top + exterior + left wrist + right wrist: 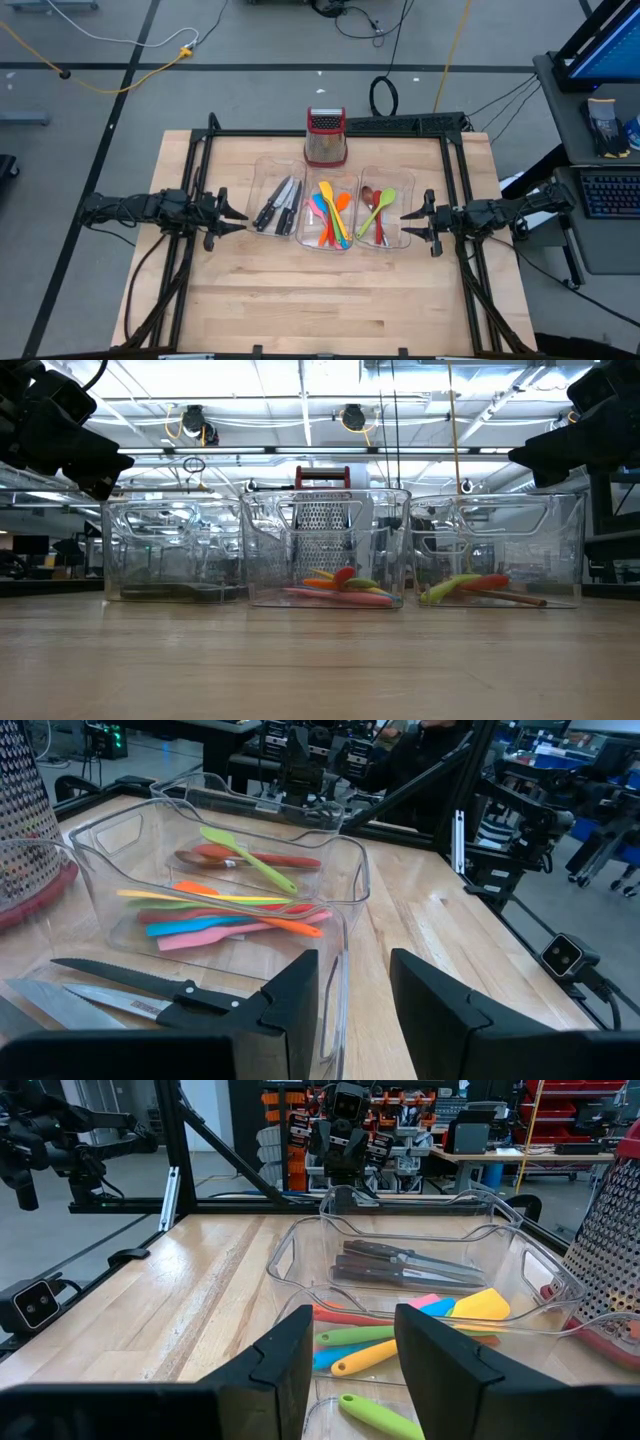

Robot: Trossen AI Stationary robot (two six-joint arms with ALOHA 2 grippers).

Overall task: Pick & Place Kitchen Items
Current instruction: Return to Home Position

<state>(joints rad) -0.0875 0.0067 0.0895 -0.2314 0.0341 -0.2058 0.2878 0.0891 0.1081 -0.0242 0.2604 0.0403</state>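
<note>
- knives [280, 206] are laid in the left bin [268, 163], spatulas [330, 215] in the middle bin [342, 178], spoons [378, 208] in the right bin [402, 178].
- left gripper [240, 217] and right gripper [406, 225] are seen empty, fingers apart.

3 bins [268, 175] + grater [326, 138] mid/back, table [330, 300] front open

Overhead down; low level; wrists face bins [268, 174].

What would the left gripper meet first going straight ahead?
The left gripper would likely meet the near wall of the clear rectangular plastic bin holding black-handled steel knives; height unclear, so it may pass over.
</note>
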